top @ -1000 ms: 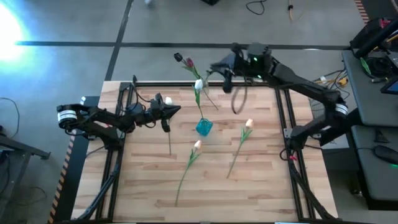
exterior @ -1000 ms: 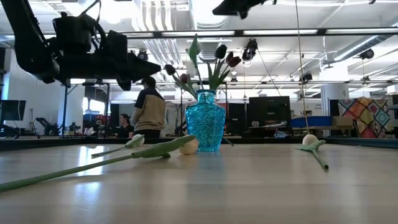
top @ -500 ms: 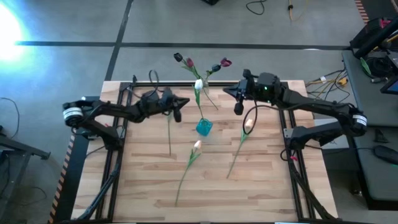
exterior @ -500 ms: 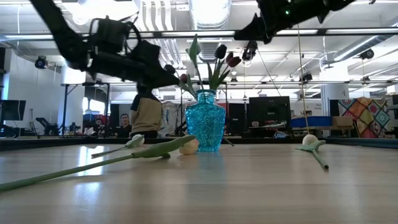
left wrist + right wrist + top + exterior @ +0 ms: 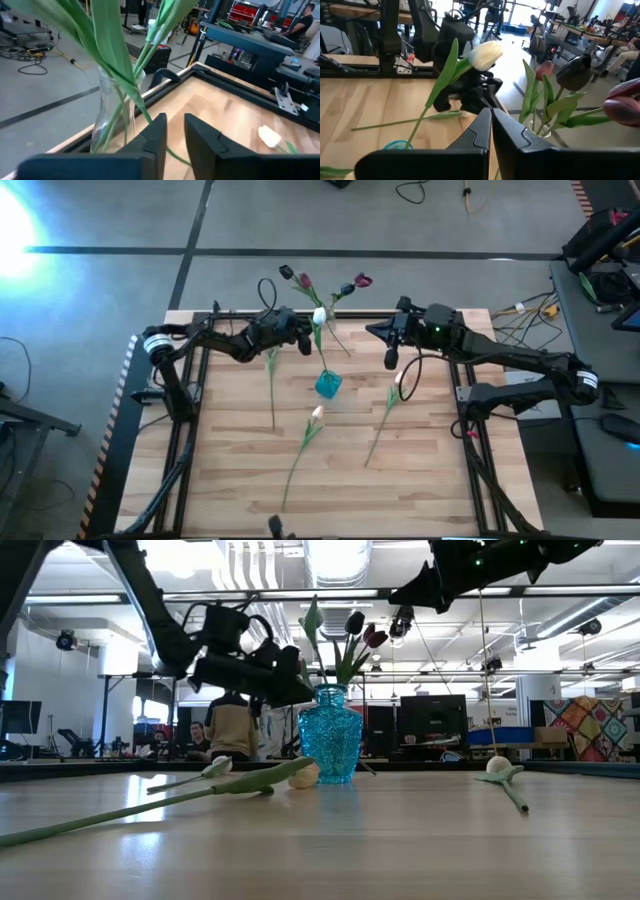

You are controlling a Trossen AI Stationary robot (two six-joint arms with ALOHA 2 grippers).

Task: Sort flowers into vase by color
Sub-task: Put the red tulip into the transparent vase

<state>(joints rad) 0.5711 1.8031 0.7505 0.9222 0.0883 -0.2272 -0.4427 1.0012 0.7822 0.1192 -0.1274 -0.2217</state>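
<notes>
Wooden bench (image 5: 230, 470), and on it 3 tulips are lying flat, not yet sorted. From the left, the first tulip (image 5: 272, 395) has its stem pointing to the near edge. Its head is hidden under the left arm in the high view, but the low view shows a white head.

The left hand (image 5: 303, 342) hovers above the far end of this stem, just beside the white tulip (image 5: 319, 315) that stands in the blue glass vase (image 5: 327, 385). In the left wrist view its fingers are a little parted, with a green stem and bench showing between them, but it grasps nothing.

Behind the blue vase, at the far edge of the bench, is a clear glass vase (image 5: 112, 117). It holds 3 dark maroon tulips (image 5: 304, 282) and a fourth leans outside it, so this colour looks unfinished.

In front of the blue vase lies the peach tulip (image 5: 317, 413), with its stem going toward the near edge.

To the right, the right hand (image 5: 390, 350) hangs over the far right part of the bench. Its fingers are pressed together and empty. Below it lies the cream tulip (image 5: 401, 380).

My judgement is that the task is half done: 4 flowers are in vases and 4 remain. The left hand seems nearest to a next pick.
</notes>
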